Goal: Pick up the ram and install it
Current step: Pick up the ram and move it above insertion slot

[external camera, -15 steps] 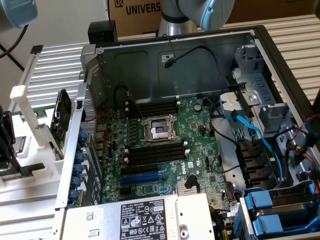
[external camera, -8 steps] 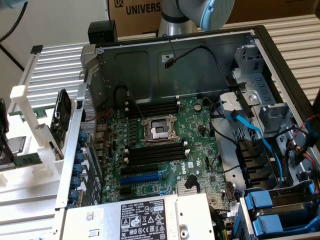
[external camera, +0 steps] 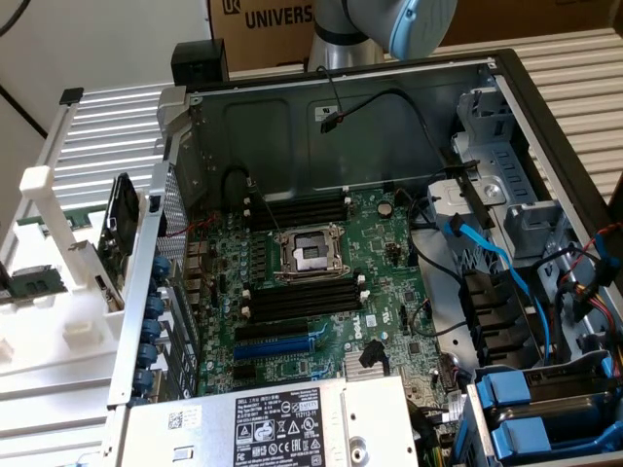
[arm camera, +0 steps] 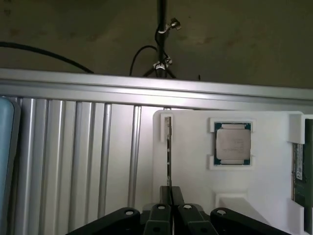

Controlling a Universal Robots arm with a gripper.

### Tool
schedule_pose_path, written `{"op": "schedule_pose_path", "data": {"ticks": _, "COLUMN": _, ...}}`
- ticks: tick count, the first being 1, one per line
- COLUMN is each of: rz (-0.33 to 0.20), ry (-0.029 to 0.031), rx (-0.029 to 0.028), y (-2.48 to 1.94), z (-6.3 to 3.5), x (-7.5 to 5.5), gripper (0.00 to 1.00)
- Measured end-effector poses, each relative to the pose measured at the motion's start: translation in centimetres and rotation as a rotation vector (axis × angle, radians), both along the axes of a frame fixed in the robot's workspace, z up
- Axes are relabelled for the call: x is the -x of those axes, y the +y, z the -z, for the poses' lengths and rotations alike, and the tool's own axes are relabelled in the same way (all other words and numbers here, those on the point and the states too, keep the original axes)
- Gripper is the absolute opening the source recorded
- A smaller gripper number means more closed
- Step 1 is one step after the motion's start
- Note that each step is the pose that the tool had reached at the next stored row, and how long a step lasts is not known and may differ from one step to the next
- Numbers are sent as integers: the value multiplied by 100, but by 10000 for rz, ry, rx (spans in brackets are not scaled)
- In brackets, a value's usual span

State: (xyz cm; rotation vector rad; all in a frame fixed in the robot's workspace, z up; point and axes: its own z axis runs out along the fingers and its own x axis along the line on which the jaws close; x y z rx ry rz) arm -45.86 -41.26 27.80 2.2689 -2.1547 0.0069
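Gripper (arm camera: 170, 191) fingers clenched on thin ram (arm camera: 168, 147), standing edge-on in white holder (arm camera: 190, 161) slot; processor chip (arm camera: 233, 143) nearby. Motherboard (external camera: 321, 282) at exterior view's centre.

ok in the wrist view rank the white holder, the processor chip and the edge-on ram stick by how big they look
1. white holder, clearly the largest
2. processor chip
3. ram stick, seen edge-on as a thin sliver: smallest by area, though longer than the chip, so this last pair is unsure
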Motion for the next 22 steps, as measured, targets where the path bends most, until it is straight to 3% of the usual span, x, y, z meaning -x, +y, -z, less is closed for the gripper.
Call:
{"op": "schedule_pose_path", "data": {"ticks": 2, "rz": 7, "ry": -1, "rx": 0, "y": 0, "z": -178, "x": 10, "gripper": 12}}
{"op": "schedule_pose_path", "data": {"ticks": 7, "rz": 35, "ry": -1, "rx": 0, "y": 0, "z": -398, "x": 19, "gripper": 12}}
{"op": "schedule_pose_path", "data": {"ticks": 10, "rz": 119, "ry": -3, "rx": 0, "y": 1, "z": -626, "x": 20, "gripper": 12}}
{"op": "schedule_pose_path", "data": {"ticks": 17, "rz": 170, "ry": 4, "rx": 1, "y": -6, "z": -950, "x": -31, "gripper": 12}}
{"op": "schedule_pose_path", "data": {"ticks": 22, "rz": 170, "ry": 13, "rx": 2, "y": -35, "z": -1165, "x": -115, "gripper": 12}}
